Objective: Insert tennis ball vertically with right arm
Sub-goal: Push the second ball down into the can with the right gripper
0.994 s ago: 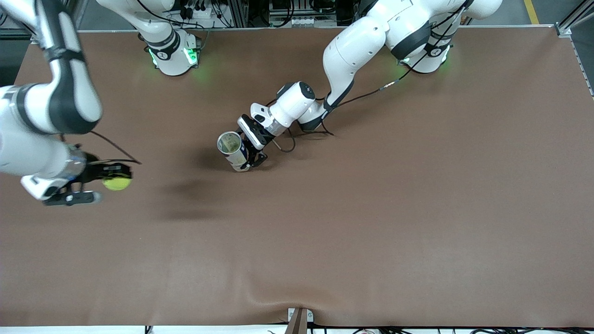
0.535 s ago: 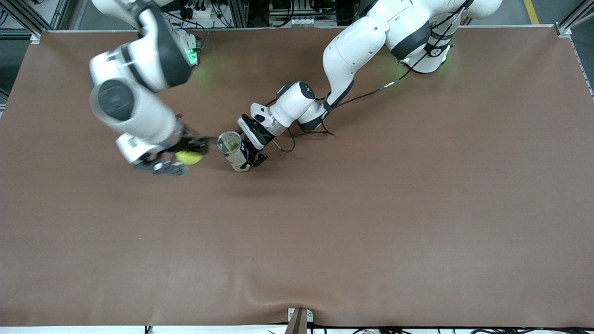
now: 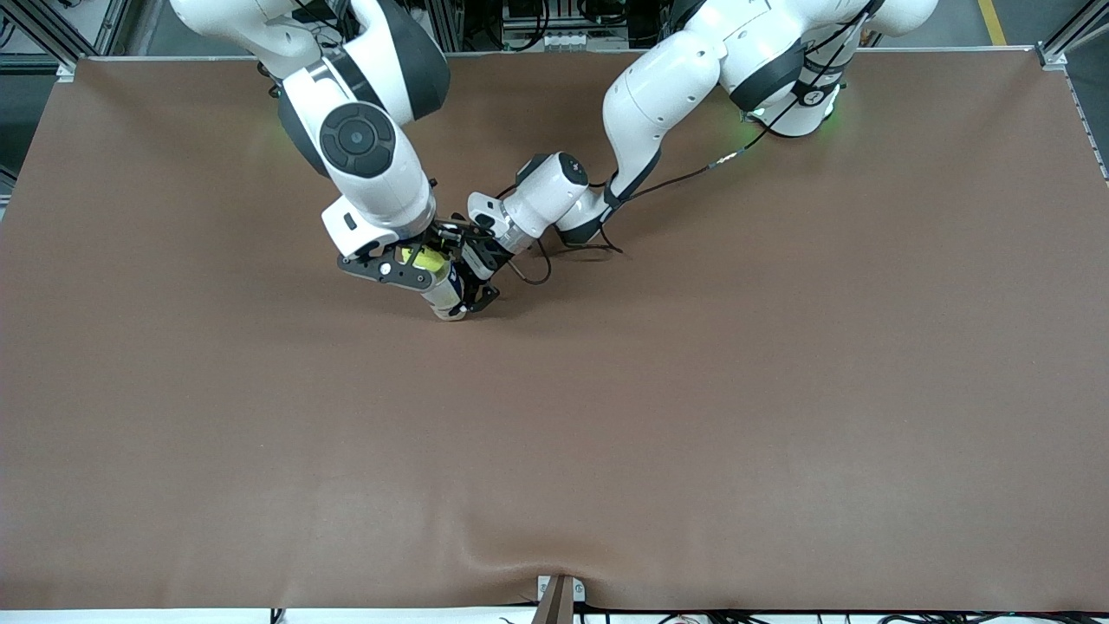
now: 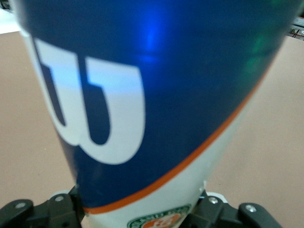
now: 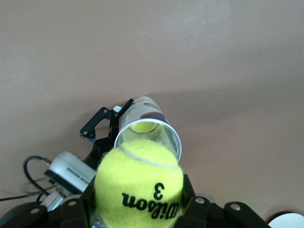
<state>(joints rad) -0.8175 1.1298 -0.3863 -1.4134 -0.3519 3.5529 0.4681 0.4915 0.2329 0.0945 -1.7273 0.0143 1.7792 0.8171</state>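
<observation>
My right gripper (image 3: 422, 257) is shut on a yellow tennis ball (image 3: 424, 257) and holds it right over the open mouth of a ball can (image 3: 444, 296). In the right wrist view the ball (image 5: 138, 183), marked "Wilson 3", sits between the fingers (image 5: 70, 209), and the clear-rimmed can (image 5: 148, 128) stands upright just below with another yellow ball inside. My left gripper (image 3: 468, 282) is shut on the can's side and holds it standing on the brown table. In the left wrist view the blue, white and orange can (image 4: 142, 118) fills the frame between the fingers (image 4: 19, 211).
The brown table (image 3: 693, 390) spreads wide around the can. A black cable (image 3: 537, 260) loops on the table by the left wrist. The arm bases stand along the table edge farthest from the front camera.
My right arm has swung in from its end of the table with the ball and now holds it over the can's mouth. The left arm and the can have not moved.
</observation>
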